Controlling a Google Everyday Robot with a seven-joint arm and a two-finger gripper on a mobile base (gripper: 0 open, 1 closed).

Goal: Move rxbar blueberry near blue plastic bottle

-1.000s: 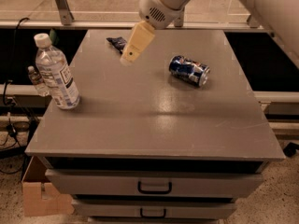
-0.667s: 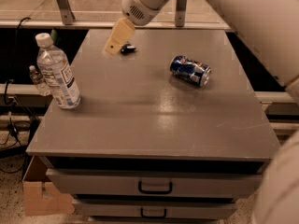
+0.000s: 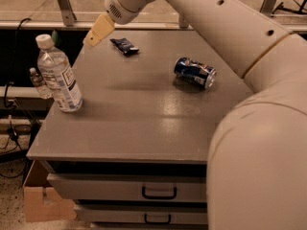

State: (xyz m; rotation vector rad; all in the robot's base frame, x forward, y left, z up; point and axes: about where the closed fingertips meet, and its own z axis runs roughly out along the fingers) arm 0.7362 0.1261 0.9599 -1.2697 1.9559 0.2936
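The rxbar blueberry [image 3: 124, 45] is a small dark navy wrapper lying flat at the far left of the grey table [image 3: 144, 114]. The blue plastic bottle [image 3: 58, 74] stands upright near the table's left edge, clear with a white cap and a white-and-blue label. My gripper [image 3: 97, 32] hangs above the table's far left corner, just left of the bar and apart from it, behind and right of the bottle. Its tan fingers [image 3: 100, 29] point down and left and hold nothing.
A blue soda can [image 3: 194, 72] lies on its side at the right middle of the table. My large arm fills the right side of the view. A tiny clear bottle [image 3: 36, 83] stands behind the big bottle. Drawers [image 3: 158, 191] sit below the front edge; a cardboard box [image 3: 41, 200] is at lower left.
My gripper has moved left and back, from over the bar to the table's far left corner. The bar now shows in full. The arm fills more of the right side.
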